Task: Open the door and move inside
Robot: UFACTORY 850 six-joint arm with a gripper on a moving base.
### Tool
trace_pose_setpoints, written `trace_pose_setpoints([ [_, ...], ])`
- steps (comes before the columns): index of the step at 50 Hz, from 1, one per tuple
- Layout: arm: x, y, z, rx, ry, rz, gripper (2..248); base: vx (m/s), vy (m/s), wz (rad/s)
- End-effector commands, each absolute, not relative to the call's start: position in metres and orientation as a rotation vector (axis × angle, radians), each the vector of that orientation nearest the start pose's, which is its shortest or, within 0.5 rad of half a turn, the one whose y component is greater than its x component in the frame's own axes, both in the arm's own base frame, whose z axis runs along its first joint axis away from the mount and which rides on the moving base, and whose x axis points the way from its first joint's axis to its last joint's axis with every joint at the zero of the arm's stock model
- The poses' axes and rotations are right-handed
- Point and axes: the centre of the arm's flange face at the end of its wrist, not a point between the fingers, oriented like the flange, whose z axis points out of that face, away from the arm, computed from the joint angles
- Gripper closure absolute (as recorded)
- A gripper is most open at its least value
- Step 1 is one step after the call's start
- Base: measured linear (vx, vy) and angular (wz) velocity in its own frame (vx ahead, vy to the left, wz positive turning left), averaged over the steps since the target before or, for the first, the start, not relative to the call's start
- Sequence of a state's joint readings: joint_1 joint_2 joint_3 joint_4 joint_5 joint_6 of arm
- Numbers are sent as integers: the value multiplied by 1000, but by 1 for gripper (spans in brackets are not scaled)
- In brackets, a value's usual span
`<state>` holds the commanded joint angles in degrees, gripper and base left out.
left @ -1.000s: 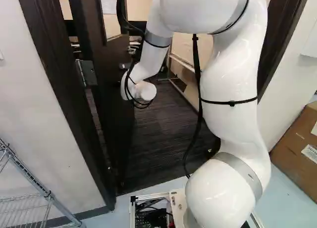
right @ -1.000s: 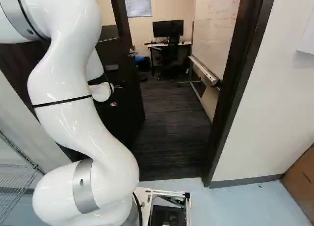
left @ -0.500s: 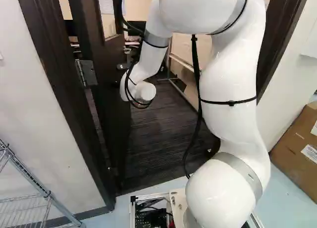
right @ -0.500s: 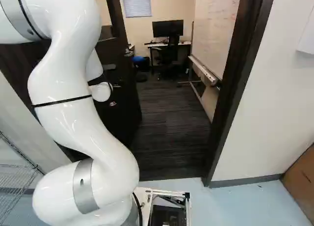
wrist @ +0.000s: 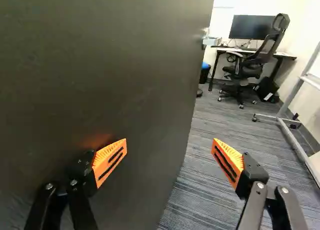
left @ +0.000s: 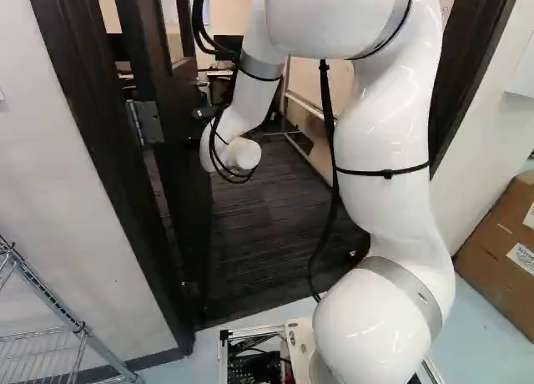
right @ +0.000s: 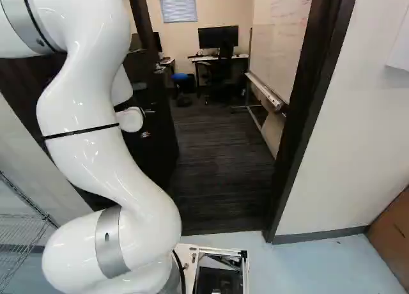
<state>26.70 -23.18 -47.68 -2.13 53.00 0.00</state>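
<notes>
Carpeted rm [right: 220, 147] w/ desk [right: 202, 59] beyond; dark door [wrist: 130, 55] partway open, ahead of & beside one finger, hand [wrist: 169, 146] spread open

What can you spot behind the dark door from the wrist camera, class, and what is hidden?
Past the door there is a desk bearing a monitor, with an office chair at it. Anything directly behind the panel is covered.
</notes>
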Motion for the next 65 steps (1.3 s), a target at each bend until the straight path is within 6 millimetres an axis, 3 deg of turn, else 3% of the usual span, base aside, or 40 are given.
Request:
trace_pose_setpoints([
  [45, 494, 259, 378, -2143, -607, -1745, 3, 0, 0, 0],
  [65, 491, 236, 379, -2174, -574, -1756, 3, 0, 0, 0],
])
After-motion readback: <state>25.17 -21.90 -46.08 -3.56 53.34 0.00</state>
